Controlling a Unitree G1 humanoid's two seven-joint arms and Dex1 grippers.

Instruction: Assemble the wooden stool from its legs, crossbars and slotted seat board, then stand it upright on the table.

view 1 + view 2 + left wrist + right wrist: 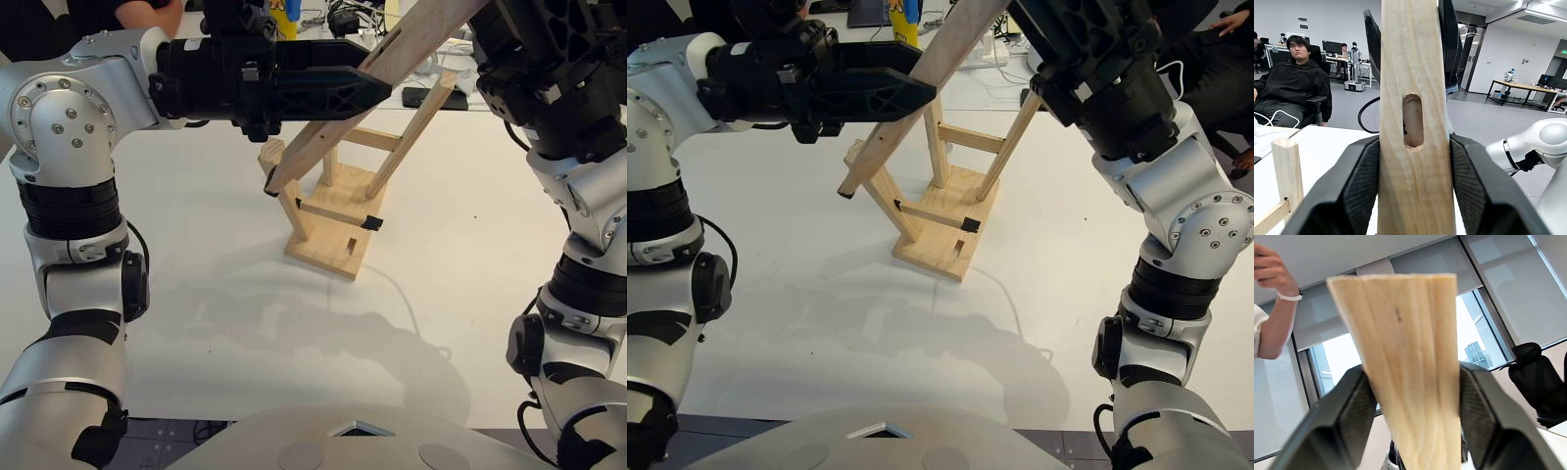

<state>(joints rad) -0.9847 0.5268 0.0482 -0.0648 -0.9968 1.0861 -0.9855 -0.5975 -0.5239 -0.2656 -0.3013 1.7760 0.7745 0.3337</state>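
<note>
One leg (pixel 318 142) in left tool (pixel 380 90) and right tool (pixel 1411 404)

- A long pale wooden leg (pixel 884 147) slants across the space above the upturned half-built wooden stool (pixel 921 250), blocking approach from overhead.
- Open passage runs over the white tabletop (pixel 823 323) in front of it.

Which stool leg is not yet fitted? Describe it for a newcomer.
On the white table lies the pale wooden seat board, three legs standing up from it. Above slants a long pale wooden leg, clamped by the left gripper and right gripper. Only this one hangs clear of the board.
</note>
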